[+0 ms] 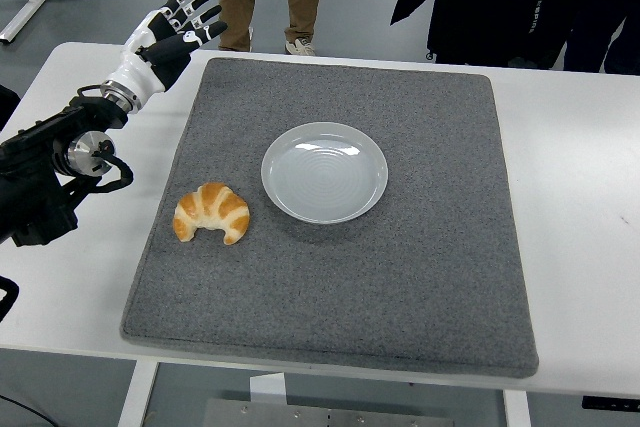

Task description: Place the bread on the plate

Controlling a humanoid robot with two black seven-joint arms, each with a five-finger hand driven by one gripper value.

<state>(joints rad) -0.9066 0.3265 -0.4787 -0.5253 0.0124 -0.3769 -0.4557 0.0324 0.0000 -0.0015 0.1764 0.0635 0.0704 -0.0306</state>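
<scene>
**A:** Where's the bread?

**B:** The golden-brown, crescent-shaped croissant (211,213) lies on the grey, coarse-textured rectangular mat (420,277), near its left edge. Its two tips point toward the table's near edge, and its long axis runs roughly left to right. It sits just beside the round, pale grey ceramic plate (324,172), down and to the left of it, apart from the rim.

**A:** And the plate itself?

**B:** Bare, around the middle of the mat. Nothing on it yet.

**A:** Which hand is nearer?

**B:** Only the left hand (170,32) shows, black and white, at the mat's far left corner, raised, with its fingers (195,9) spread and holding nothing. The right arm isn't in view at all.

**A:** So which way to the croissant?

**B:** Back toward the near edge and slightly to the right, well apart from where the hand is now. I'd judge the reach hasn't started. Coming down across the short width of the crescent looks the easiest grasp, then a short carry right and away to the plate.

**A:** Anything else about?

**B:** The white table (580,197) under the mat, and people's legs standing beyond its far edge.
</scene>
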